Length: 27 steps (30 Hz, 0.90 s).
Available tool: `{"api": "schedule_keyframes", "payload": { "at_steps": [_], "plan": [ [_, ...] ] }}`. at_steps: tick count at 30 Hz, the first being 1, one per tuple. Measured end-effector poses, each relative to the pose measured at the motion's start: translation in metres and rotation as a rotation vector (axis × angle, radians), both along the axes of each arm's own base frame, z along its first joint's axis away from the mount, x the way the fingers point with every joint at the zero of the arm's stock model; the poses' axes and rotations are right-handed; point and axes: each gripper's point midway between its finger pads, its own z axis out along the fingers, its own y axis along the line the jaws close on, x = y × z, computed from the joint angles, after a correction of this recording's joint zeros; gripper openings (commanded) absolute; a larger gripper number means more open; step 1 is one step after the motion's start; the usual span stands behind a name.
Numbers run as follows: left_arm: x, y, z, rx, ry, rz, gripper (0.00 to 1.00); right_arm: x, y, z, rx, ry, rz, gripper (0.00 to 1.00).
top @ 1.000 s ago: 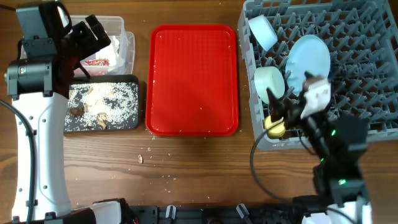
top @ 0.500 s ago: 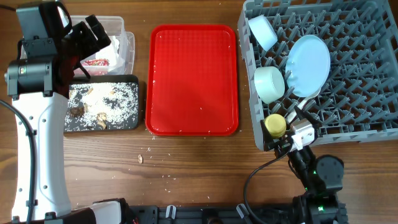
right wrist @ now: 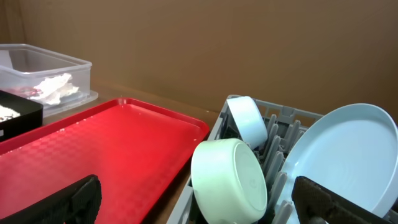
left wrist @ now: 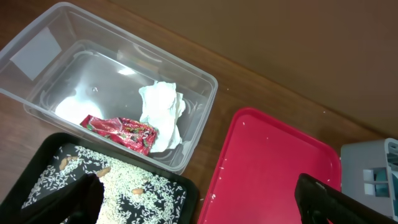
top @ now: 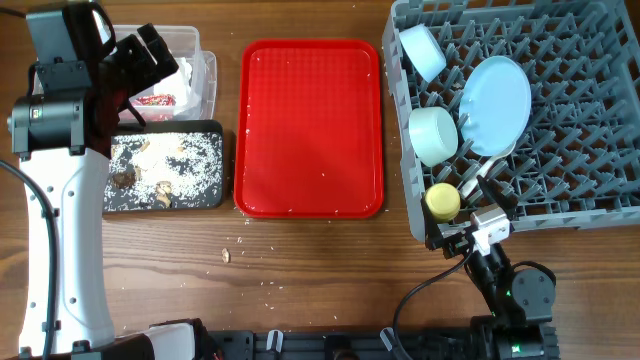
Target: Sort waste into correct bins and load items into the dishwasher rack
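On the wooden table, the plate stands in the dishwasher rack at right, the napkin in the clear tub far left; left gripper and right gripper gape empty, so I'd back the right one off without nudging the yellow cup.

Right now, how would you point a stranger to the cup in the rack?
In the overhead view, find the big grey grid rack on the right. At its lower-left corner, just under the mint bowl, sits the cup. It is the only yellow piece among pale-blue and mint dishes.
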Motion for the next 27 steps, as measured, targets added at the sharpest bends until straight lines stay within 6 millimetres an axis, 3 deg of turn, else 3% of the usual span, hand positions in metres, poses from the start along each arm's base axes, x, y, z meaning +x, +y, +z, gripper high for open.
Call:
{"api": "schedule_keyframes", "payload": {
  "at_steps": [8,13,19,24,27],
  "plan": [
    [0.000,0.000,0.000,0.000,0.000,0.000,1.00,0.000,0.000,0.000,0.000,0.000,0.000,1.00],
    [-0.001,0.013,0.000,-0.002,0.000,0.032,1.00,0.000,0.000,0.000,0.000,0.000,0.000,1.00],
    [-0.002,0.015,-0.001,-0.002,0.002,0.035,1.00,0.000,0.000,0.000,0.000,0.000,0.000,1.00],
    [-0.010,0.013,-0.025,-0.007,0.019,0.032,1.00,0.000,0.000,0.000,0.000,0.000,0.000,1.00],
    [-0.006,0.010,-0.034,-0.003,-0.120,0.015,1.00,0.000,0.000,0.000,0.000,0.002,0.000,1.00]
  ]
}}
